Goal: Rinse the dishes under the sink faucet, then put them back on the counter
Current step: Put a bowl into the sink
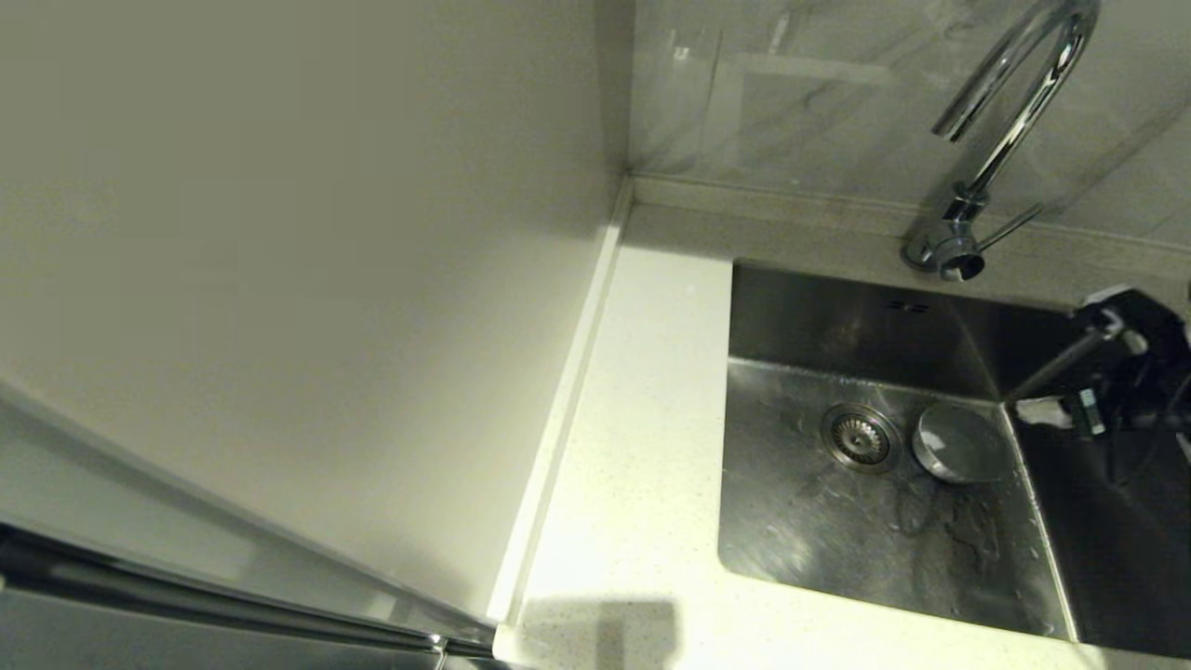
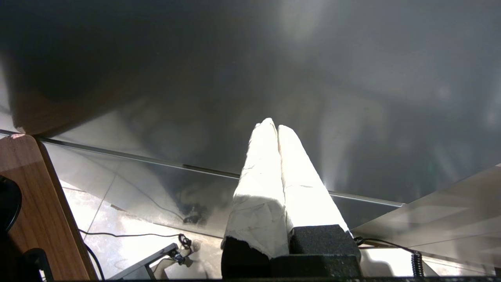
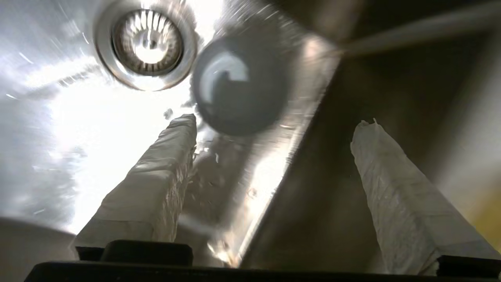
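Grey-blue bowl (image 1: 961, 443) on sink (image 1: 837, 530) floor, just beside drain (image 1: 860, 436), near right wall. Right gripper (image 3: 274, 125) over sink's right side, jaws spread, holding nothing. Left gripper (image 2: 277, 127) parked away from sink, jaws pressed together. Faucet (image 1: 1010, 121) behind on table (image 1: 642, 391).

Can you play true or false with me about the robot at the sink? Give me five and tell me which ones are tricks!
1. A bowl sits in the sink right beside the drain. True.
2. The right hand is squeezing the bowl. False: its fingers are spread wide, with nothing between them.
3. Water is pouring from the faucet. False: no stream shows, though the sink floor is wet.
4. The left hand has its fingers pressed together. True, and it is away from the sink.
5. Three bowls stand on the counter. False: the part of the counter in view has no bowls.
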Robot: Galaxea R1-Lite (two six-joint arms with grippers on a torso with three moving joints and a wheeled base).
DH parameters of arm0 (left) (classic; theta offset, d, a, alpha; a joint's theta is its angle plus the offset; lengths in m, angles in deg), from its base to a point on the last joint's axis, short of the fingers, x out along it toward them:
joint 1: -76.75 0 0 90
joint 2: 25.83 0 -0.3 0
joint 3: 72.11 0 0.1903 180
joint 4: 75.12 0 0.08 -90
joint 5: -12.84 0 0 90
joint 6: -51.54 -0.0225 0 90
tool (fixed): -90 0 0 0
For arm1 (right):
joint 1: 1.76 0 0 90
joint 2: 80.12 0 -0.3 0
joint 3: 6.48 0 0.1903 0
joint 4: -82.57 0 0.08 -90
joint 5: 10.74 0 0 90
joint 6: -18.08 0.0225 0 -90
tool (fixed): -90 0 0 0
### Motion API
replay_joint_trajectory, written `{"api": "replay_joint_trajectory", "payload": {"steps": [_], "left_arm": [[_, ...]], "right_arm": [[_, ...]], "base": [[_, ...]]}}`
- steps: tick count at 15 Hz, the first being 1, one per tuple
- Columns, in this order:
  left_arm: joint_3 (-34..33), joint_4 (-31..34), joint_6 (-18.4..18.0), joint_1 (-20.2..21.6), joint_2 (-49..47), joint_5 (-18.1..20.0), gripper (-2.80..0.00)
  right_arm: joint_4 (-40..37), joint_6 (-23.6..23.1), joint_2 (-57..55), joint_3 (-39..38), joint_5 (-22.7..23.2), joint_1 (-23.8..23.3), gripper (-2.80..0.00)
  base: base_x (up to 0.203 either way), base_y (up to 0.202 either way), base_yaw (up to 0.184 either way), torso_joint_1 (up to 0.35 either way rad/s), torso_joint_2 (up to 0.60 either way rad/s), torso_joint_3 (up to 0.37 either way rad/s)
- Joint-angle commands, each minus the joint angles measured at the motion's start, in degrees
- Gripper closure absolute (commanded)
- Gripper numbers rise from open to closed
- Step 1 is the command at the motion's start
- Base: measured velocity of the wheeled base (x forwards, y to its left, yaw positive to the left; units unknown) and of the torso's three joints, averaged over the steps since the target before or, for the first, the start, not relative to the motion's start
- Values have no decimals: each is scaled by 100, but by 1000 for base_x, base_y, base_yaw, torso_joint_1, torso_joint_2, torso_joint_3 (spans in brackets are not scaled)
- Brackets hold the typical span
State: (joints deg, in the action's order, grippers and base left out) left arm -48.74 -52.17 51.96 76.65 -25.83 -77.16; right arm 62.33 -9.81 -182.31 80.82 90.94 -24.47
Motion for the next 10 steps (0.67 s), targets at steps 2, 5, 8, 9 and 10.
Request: {"api": "replay_joint_trajectory", "payload": {"steps": [2,5,8,9,10], "left_arm": [[-18,-2,2,1,0,0,0],[-18,-2,2,1,0,0,0],[-18,-2,2,1,0,0,0],[-18,-2,2,1,0,0,0],[-18,-2,2,1,0,0,0]], "right_arm": [[-1508,1,849,1230,495,-855,-280],[-1899,-444,784,1909,3,-1227,-280],[-2069,-1079,500,2119,-648,-1441,-280],[-2071,-1190,450,2147,-831,-1520,-280],[-2105,-1285,432,2128,-895,-1548,-280]], "base": [[0,0,0,0,0,0],[0,0,0,0,0,0],[0,0,0,0,0,0],[0,0,0,0,0,0],[0,0,0,0,0,0]]}}
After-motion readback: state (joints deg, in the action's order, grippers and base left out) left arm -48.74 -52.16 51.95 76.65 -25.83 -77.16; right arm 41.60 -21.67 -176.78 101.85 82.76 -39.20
